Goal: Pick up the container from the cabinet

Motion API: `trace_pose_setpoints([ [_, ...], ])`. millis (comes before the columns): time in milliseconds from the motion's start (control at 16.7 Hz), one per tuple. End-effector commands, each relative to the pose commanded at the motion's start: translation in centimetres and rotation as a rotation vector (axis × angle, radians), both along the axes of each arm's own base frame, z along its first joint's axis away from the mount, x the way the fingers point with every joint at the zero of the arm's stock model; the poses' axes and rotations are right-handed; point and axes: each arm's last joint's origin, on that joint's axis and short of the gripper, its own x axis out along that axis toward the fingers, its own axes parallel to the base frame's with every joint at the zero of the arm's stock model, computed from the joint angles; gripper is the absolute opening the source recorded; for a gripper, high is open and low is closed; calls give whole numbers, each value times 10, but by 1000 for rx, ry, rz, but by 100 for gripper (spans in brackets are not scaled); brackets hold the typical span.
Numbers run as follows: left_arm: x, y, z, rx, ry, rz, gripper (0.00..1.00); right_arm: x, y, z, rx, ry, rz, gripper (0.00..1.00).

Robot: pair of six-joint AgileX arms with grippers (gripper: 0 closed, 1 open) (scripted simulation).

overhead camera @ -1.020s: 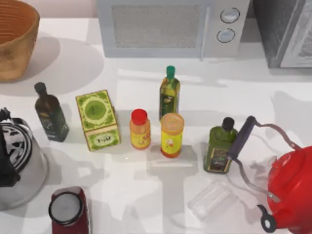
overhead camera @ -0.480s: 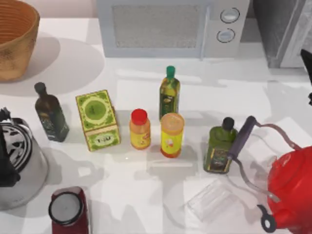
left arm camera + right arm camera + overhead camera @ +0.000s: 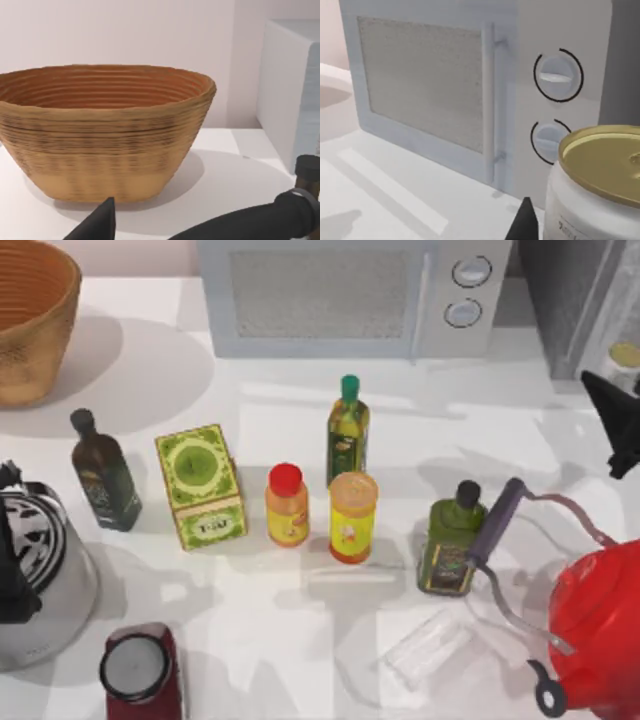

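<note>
Setting: white glossy worktop [image 3: 520, 430] backed by a pale wall, with a white microwave with two round dials [image 3: 350, 295] at the far edge and a grey cabinet [image 3: 580, 305] at the top view's far right corner.

Task's thing: white jar-shaped container with a gold metal lid [image 3: 600, 185]; in the top view it sits at the cabinet's edge on the far right [image 3: 625, 365], right against the dark right claw.

Step in hand: judged as the approach and grasp at the cabinet; the container does not look lifted yet.

Right claw: [image 3: 612, 425] at the right edge of the top view, just in front of the cabinet, one dark pointed finger [image 3: 525, 222] just beside the container's wall. I cannot tell whether it is spread or clamped.

Right arm pose: reaching toward the far right corner, its camera looking past the container at the microwave.

Next move: probably needs the fingers set on both sides of the white wall below the lid, a firm squeeze, then a pull out from the cabinet and a lift.

Left claw: [image 3: 107, 222] parked at the left, facing a woven tan wicker basket [image 3: 102, 132]; its grip state I cannot tell.

Nearby: red kettle with a purple-grip handle [image 3: 590, 630], in front of the cabinet at the near right.
</note>
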Motion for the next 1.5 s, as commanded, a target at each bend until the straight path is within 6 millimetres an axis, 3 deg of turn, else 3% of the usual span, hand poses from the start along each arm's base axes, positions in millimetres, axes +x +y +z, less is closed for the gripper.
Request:
trace_pose_setpoints([
  [240, 0, 0, 0, 0, 0, 0, 100, 10, -4, -39, 3, 2, 65, 0],
  [420, 0, 0, 0, 0, 0, 0, 100, 12, -3, -52, -1, -14, 98, 0],
  [840, 0, 0, 0, 0, 0, 0, 100, 12, -2, -51, 0, -13, 100, 0],
  [1080, 0, 0, 0, 0, 0, 0, 100, 25, -3, -47, -14, -58, 85, 0],
  [1500, 0, 0, 0, 0, 0, 0, 100, 30, 14, -58, -1, -14, 98, 0],
])
